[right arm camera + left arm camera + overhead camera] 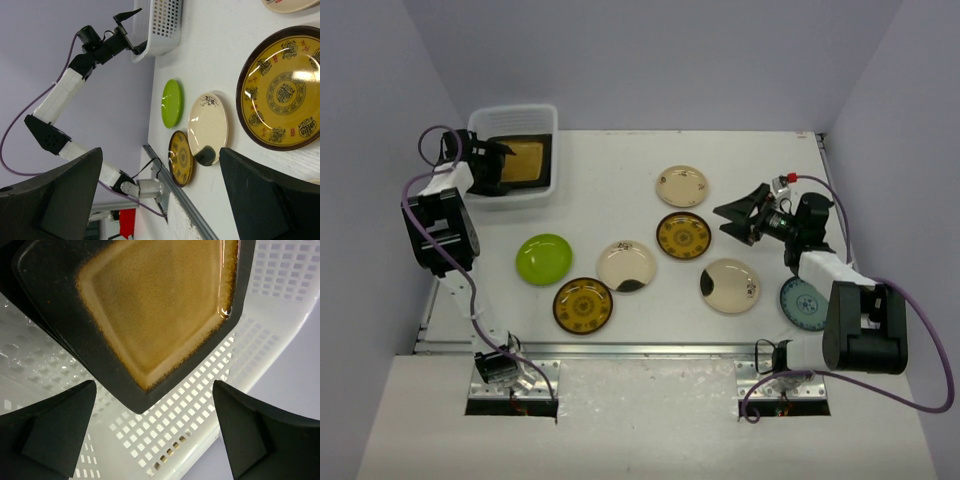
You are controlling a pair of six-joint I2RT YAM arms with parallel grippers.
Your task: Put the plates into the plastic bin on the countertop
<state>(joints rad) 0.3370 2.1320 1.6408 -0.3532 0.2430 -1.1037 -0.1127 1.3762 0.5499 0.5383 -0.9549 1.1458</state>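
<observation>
The off-white desk (620, 160) carries the plastic bin (515, 110) at its far left corner, with a mustard-centred square plate (523, 160) lying inside it. Seven round plates (729, 285) lie spread over the desk, one of them a lime-green plate (543, 259). The left claw (154, 385) hangs released above the bin. The right claw (160, 155) is released too, beside the middle plates.

Countertop (610, 170): plastic bin (525, 197) in far-left corner, seven round plates (683, 235) spread across left, middle and right.
</observation>
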